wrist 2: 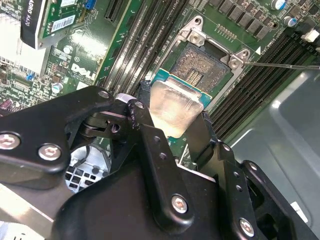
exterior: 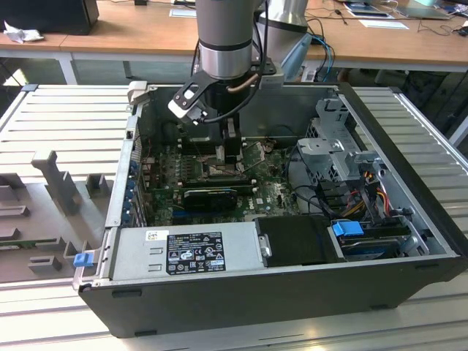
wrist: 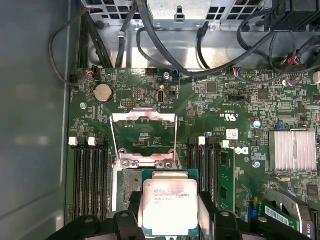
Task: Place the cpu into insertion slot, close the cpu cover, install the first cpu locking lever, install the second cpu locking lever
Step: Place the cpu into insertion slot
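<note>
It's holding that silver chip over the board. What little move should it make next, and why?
Probably shift the chip sideways until square over the socket, before lowering. The gripper holds it seemingly offset, with socket pins exposed beside it, and the cover is swung open, so nothing blocks it.

A robotics lab: an open computer case (exterior: 292,300) on a slotted aluminium table (exterior: 66,117), paper-strewn wooden desks (exterior: 139,33) behind

Wooden desks (exterior: 146,33) behind, papers (exterior: 384,23) on them, ribbed grey worktable (exterior: 66,117) below
</note>
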`<state>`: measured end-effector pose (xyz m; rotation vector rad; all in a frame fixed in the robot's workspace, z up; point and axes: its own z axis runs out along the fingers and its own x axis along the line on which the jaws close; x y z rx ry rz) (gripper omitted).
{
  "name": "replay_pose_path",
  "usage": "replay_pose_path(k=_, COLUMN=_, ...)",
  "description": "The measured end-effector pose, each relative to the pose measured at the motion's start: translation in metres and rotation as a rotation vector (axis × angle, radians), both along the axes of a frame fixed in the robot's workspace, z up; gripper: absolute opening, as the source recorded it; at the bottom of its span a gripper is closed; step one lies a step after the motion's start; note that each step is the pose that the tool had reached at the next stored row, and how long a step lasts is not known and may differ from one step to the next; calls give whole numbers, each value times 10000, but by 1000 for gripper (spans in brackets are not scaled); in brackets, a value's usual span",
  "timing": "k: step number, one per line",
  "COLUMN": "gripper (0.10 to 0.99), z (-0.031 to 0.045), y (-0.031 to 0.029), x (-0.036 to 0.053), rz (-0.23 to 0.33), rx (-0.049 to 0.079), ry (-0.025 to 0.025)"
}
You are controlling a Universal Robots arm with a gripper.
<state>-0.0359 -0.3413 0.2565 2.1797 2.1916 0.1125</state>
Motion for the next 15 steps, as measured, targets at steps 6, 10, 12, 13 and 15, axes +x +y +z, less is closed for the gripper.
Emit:
replay_pose_path(k=6, gripper=529, z=-46, y=15, x=-1, rz=-18, rx=1, ry=1)
replay_pose_path(k=10, gripper=529, z=-66, y=20, x=-4, rz=-31, rx=0, ry=2)
replay_pose_path(k=12, gripper=529, z=-73, y=23, x=-4, rz=-38, rx=0, ry=2)
replay_pose_path(k=13, gripper=529, z=-79, y=26, x=-4, rz=-45, rx=0, ry=2)
replay_pose_path(k=15, gripper=529, z=-91, y=33, x=-4, rz=-56, rx=0, ry=5)
